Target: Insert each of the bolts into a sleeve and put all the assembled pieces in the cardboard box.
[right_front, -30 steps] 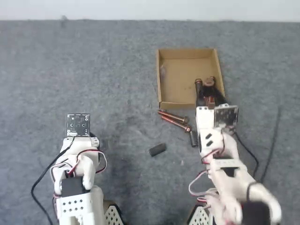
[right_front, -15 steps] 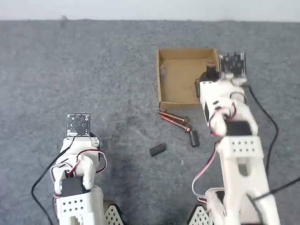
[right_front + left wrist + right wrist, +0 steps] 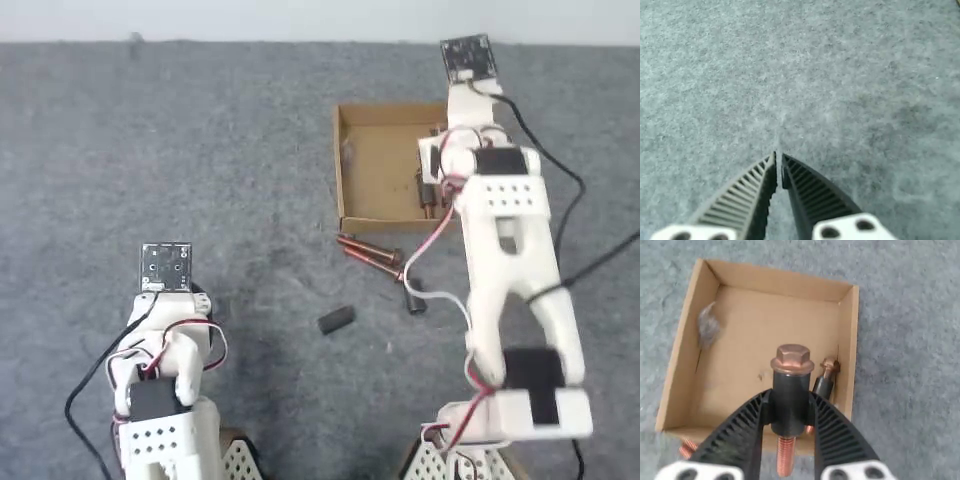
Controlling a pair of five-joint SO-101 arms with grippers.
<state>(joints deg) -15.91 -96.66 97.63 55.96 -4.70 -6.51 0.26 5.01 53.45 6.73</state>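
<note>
Copper hex-head bolt (image 3: 792, 359) in black cylindrical sleeve (image 3: 790, 407), likely rigid, heavy, slippery, pinched mid-sleeve between right gripper (image 3: 790, 396) jaws, brown cardboard box (image 3: 848, 340) below them; left gripper (image 3: 779, 159) jaws pressed together, empty.

The grey carpeted table (image 3: 200, 150) is carrying a cardboard box (image 3: 338, 170) at upper right, with two bolts (image 3: 370, 250) and two sleeves (image 3: 336, 320) lying below it.

- A grey, felt-like carpet (image 3: 200, 150) is seen spread over the whole table surface.
- A pale, plain strip (image 3: 250, 20) is seen along the far edge, at 12 o'clock; whether it is a wall cannot be told.
- A small dark speck (image 3: 135, 40) is seen at 11 o'clock, where the two meet.
- Even light is cast; only soft shadows are thrown.
</note>
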